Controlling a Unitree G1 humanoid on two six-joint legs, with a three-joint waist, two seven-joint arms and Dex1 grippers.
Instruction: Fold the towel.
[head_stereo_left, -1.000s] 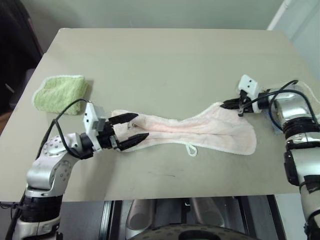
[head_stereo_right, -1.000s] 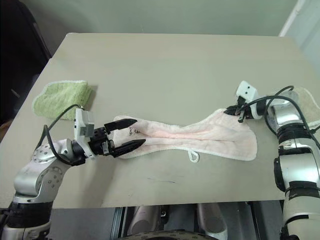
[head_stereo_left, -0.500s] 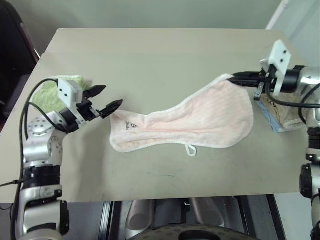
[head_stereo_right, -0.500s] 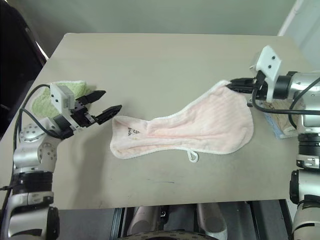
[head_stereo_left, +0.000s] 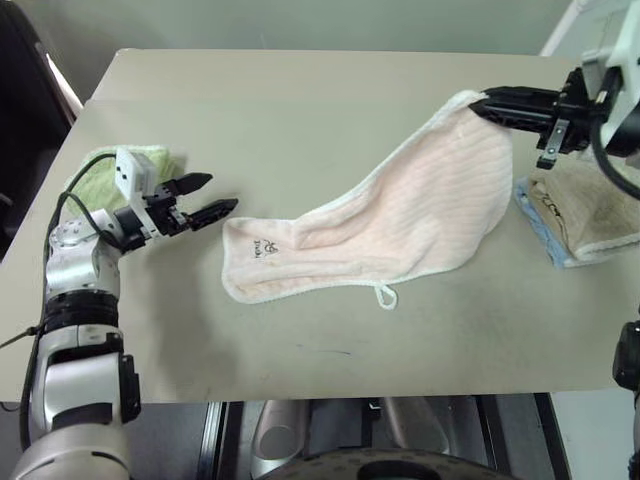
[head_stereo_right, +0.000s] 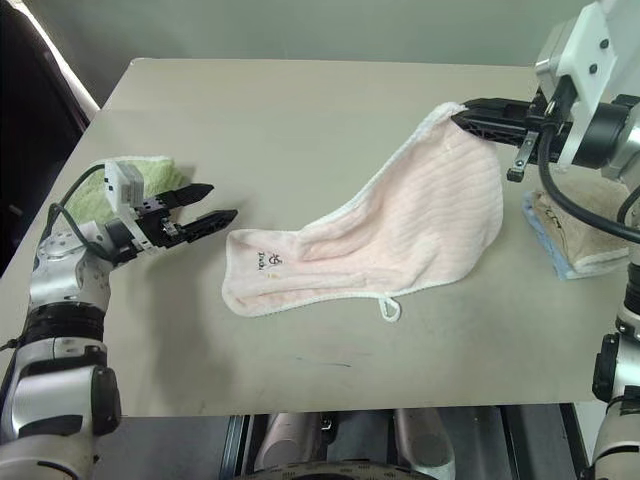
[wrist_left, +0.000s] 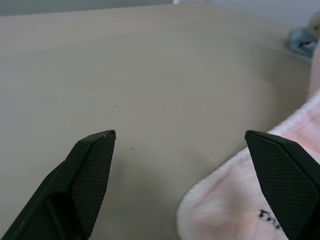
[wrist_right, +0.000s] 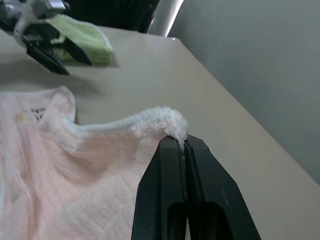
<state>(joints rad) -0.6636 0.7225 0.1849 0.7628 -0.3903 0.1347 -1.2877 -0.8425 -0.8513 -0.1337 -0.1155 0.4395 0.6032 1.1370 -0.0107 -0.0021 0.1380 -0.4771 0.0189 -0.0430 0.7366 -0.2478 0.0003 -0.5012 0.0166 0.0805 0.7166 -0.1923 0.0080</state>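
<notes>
Up at the right, the right tool (head_stereo_right: 462, 112) has its two black fingers pressed together on one corner of the pale pink towel (head_stereo_left: 400, 225), pinching the fluffy hem; the right wrist view shows the terry edge (wrist_right: 170, 120) curling over the tips of the closed fingers. That corner is lifted off the counter (head_stereo_left: 300, 110), so the cloth hangs down and to the left from the pinch in a slanting sheet, widest near the raised end and narrowing toward the other end, which lies flat on the counter. On that flat end a small dark logo (head_stereo_left: 266, 246) faces up, and a small white loop (head_stereo_left: 385, 296) sticks out from the near edge. The left tool (head_stereo_left: 212, 194) hovers just beside the towel's lower left end, its fingers spread wide and holding nothing; in the left wrist view the pink corner (wrist_left: 235, 205) sits between and ahead of the two open fingertips, apart from both. Behind the left tool, near the counter's left edge, lies a folded light green towel (head_stereo_right: 150, 180). On the right side of the counter, below the right arm, rests a beige towel with a blue layer (head_stereo_left: 585, 225) under it.
</notes>
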